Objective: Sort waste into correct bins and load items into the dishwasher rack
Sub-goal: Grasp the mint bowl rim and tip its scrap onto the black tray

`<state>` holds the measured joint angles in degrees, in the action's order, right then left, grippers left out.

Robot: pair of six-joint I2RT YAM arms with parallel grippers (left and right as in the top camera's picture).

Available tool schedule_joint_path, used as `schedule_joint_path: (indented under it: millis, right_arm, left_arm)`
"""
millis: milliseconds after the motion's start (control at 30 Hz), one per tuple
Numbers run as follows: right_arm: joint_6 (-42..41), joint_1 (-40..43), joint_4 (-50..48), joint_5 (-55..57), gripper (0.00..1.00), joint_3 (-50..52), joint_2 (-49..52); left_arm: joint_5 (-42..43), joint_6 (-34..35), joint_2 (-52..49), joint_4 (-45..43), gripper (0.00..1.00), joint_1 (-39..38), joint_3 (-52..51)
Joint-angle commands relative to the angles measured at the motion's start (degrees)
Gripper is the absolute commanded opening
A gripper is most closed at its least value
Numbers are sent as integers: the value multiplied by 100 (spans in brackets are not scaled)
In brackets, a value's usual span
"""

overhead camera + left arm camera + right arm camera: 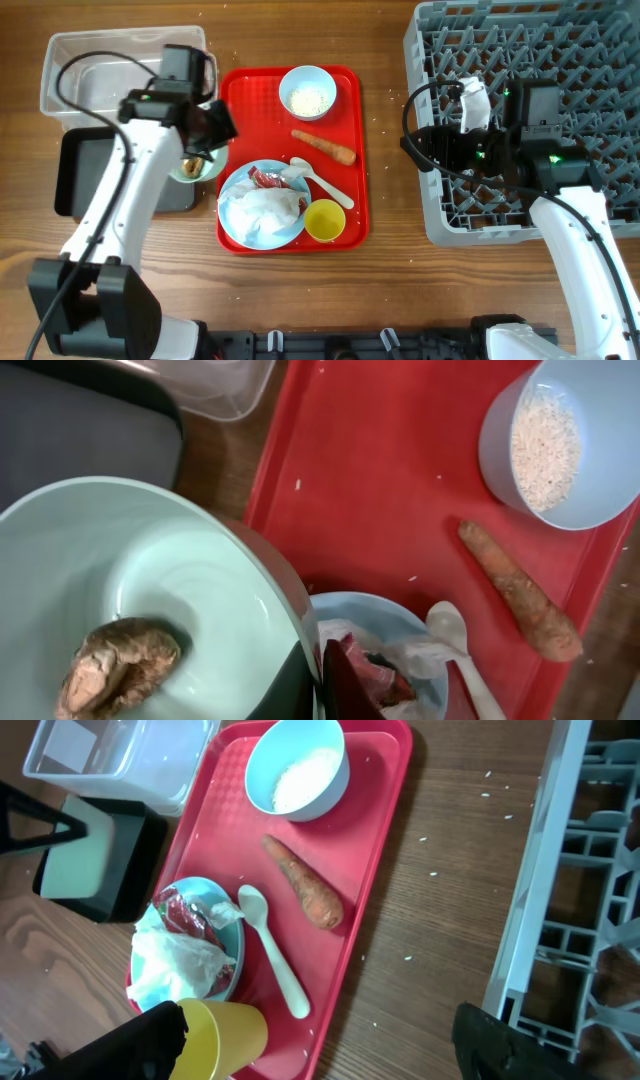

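Beside the grey rack [560, 60], our right claw [325, 1038] hangs wide open and empty above the bench [390, 270]. Our left claw [203, 150] pinches the rim of the mint-green bowl [150, 570] over the black tray [75, 175], presumably so we can tip out the small brown lump [115, 665] inside.

A robot lab staged as a kitchen: robot arms [130, 190], wooden table [390, 290], dishwasher rack [600, 60], red tray [250, 100]

The left arm [122, 195] and right arm [588, 240] are white-shelled with black joints. Black cables [75, 70] loop behind the left claw [312, 685] and right claw [320, 1045].
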<state>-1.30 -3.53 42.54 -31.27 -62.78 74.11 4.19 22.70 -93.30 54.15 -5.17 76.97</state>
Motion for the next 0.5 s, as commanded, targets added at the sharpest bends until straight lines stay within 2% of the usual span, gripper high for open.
schedule_joint_path:
  millis: [0, 167, 267, 467]
  right_arm:
    - [-33, 24, 37, 83, 88, -138, 59]
    - [-17, 24, 127, 85, 88, -138, 59]
    - [-20, 24, 197, 214, 88, -138, 59]
    - [-20, 22, 385, 343, 88, -138, 59]
  left_arm:
    - [1093, -739, 146, 55, 4, 546, 48]
    - [2903, -1672, 146, 0, 4, 1720, 2]
    - [4566, -2430, 146, -138, 4, 2728, -114]
    - [6671, -2682, 50, -951, 4, 4481, -1012]
